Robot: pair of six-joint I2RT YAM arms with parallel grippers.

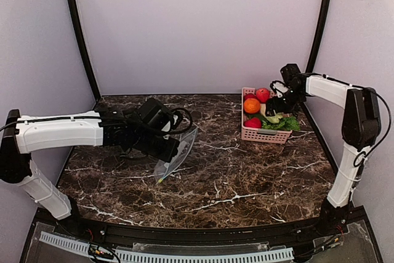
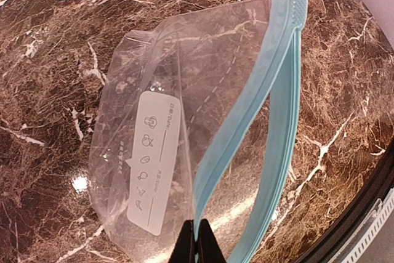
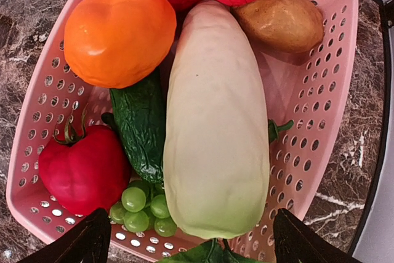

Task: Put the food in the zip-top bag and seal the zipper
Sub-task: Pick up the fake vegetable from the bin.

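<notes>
Closest to the left wrist camera, the left gripper is clamped shut on the teal-blue zipper strip of a clear, crinkly plastic zip-top bag, whose mouth gapes open with nothing visible inside. Seen from above, the bag hangs tilted at 9 o'clock on the table. At 2 o'clock sits a pink perforated plastic basket. The right gripper hovers over it, fingers spread wide, holding nothing. Below lie a pale whitish-green elongated gourd, a slim dark-green cucumber, a bunch of small green grapes, an orange fruit and red pieces. Picking the first food looks like the step in hand; next, the jaws would need to drop astride the gourd and close. Dark brown marble table, white-veined; pale lavender walls.
</notes>
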